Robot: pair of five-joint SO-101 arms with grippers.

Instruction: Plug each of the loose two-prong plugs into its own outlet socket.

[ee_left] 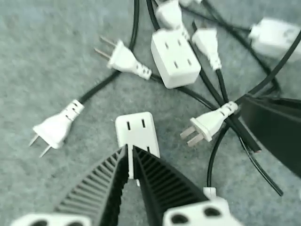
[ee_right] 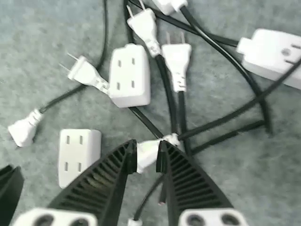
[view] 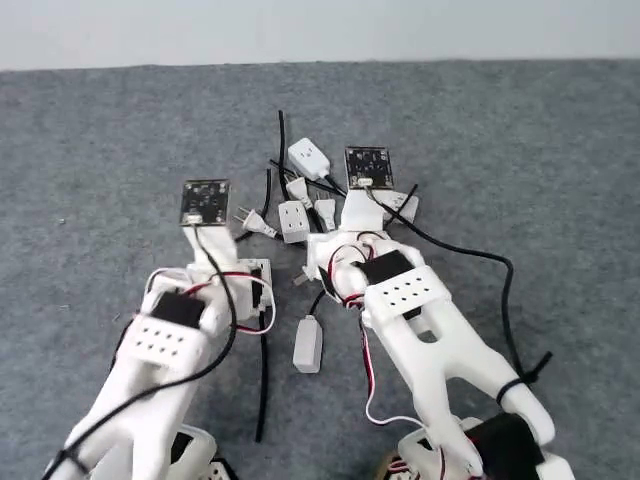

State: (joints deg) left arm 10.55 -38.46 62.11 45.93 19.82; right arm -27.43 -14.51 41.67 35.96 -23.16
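Right gripper (ee_right: 146,146) pinches a plug (ee_right: 144,157); left gripper (ee_left: 130,150) clamps a socket block (ee_left: 137,128). Just ahead of both lie other plugs (ee_left: 124,59), prongs bare: seemingly none plugged in yet.

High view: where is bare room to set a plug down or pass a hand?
Bare carpet lies left of the left arm, along its far edge beyond the outlets, and right of the right arm's cable. Crowded: between the arms, where plugs, outlets and cords tangle.
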